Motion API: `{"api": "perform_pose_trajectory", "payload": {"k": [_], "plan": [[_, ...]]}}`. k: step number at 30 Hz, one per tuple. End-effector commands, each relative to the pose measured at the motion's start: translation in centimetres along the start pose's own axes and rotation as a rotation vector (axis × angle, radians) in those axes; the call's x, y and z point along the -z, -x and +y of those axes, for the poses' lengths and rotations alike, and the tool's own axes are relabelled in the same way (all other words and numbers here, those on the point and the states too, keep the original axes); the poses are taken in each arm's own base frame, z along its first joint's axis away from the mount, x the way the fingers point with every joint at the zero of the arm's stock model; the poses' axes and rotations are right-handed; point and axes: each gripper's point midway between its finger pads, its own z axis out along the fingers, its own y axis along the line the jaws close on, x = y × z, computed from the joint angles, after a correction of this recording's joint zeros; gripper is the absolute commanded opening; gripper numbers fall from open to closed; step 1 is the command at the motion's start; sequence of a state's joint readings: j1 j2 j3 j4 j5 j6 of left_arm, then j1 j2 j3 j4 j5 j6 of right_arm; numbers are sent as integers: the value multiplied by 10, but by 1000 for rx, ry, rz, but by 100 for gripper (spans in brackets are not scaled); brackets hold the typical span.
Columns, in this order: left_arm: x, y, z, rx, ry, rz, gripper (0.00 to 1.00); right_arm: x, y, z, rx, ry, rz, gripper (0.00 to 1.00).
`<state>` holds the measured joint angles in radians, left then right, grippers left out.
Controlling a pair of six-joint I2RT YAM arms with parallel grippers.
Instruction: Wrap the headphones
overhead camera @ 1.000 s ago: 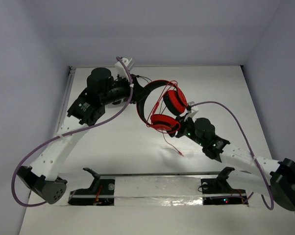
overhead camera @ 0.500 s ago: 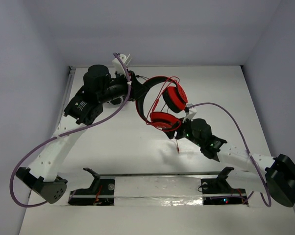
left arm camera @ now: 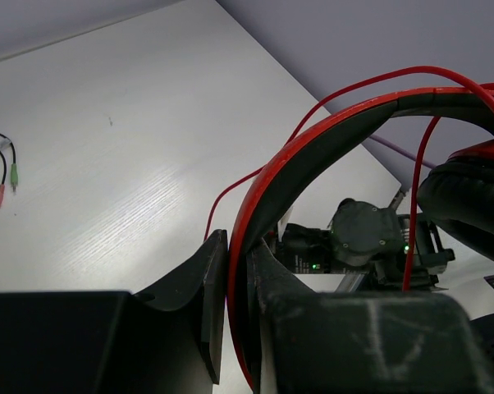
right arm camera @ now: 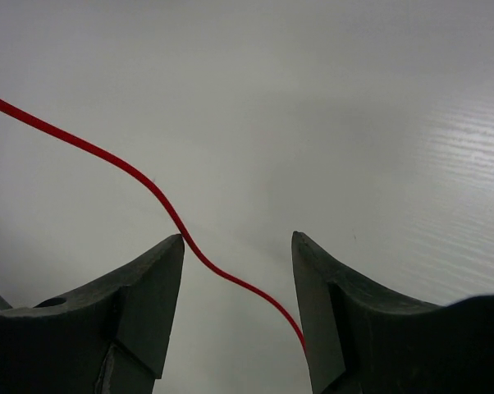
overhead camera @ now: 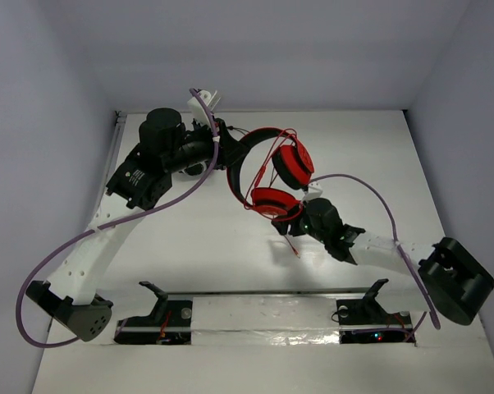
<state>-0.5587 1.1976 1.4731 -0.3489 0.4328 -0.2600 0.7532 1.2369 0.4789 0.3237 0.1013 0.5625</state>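
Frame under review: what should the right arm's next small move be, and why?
Probably close the right end effector on the red cable: its jaws stand open with the cable running loose between them, while the left end effector is clamped on the red headband, so the headphones are steadied for winding.

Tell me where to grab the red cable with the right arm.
Grip the loose stretch of the red cable below the headphones, from above: it runs slack across the gap of the open right gripper, while the left gripper clamps the headband.
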Motion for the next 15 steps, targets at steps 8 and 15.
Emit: {"api": "perform_pose_trajectory", "payload": {"k": [8,15], "plan": [[11,32,-17,-18,-43,-105,0,-22,-2,16,-45,78,2,52],[6,37,-4,-7,19,-124,0,-24,-9,14,-64,69,27,9]]}}
